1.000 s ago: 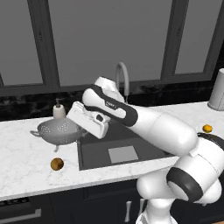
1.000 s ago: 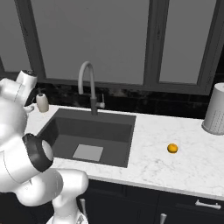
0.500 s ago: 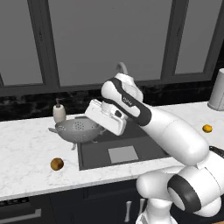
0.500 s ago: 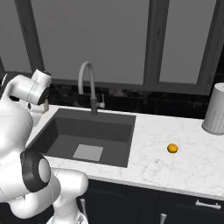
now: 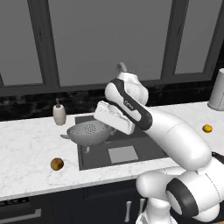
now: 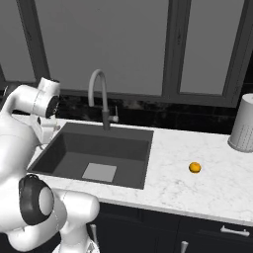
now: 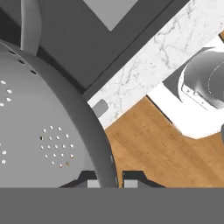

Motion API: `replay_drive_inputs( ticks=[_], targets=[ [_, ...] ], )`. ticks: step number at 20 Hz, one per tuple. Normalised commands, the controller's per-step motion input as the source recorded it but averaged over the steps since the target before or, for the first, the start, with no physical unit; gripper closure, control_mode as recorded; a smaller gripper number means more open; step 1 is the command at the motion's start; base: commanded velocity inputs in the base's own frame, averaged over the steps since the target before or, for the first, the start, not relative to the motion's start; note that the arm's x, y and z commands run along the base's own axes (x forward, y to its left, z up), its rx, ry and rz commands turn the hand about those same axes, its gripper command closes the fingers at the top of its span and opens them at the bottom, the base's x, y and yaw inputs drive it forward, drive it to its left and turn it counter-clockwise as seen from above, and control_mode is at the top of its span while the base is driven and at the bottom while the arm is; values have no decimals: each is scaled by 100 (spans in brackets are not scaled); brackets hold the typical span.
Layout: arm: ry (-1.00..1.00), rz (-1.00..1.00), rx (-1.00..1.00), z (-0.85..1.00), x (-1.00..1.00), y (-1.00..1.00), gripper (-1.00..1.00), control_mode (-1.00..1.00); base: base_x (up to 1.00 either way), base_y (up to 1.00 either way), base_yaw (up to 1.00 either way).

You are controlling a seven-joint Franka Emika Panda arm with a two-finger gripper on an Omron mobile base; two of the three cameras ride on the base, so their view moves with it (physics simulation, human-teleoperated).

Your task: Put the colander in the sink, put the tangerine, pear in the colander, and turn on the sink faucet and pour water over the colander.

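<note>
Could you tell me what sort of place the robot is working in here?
It looks like a home kitchen: a white marble counter holds a dark sink with a gooseneck faucet, a soap pump bottle stands by it, and dark windows run behind.

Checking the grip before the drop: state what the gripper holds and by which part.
The gripper holds the colander, shut on its rim: in the hand view the thin metal edge runs between the two fingertips. The bowl hangs over the sink's left edge.
</note>
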Motion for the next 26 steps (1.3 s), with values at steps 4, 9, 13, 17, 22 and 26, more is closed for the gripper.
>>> replay_drive_inputs(
  ticks=[4,9,13,17,22,26],
  targets=[
    [0,0,0,0,-5,-54,100,-100,0,0,0],
    [0,0,1,-5,-11,-59,100,-100,0,0,0],
    [0,0,1,-11,-4,-68,100,-100,0,0,0],
    [-4,0,3,-20,0,-74,100,-100,0,0,0],
    [-18,3,5,-24,-3,-65,100,-100,0,0,0],
    [-13,0,7,-15,15,-54,100,-100,0,0,0]
  ],
)
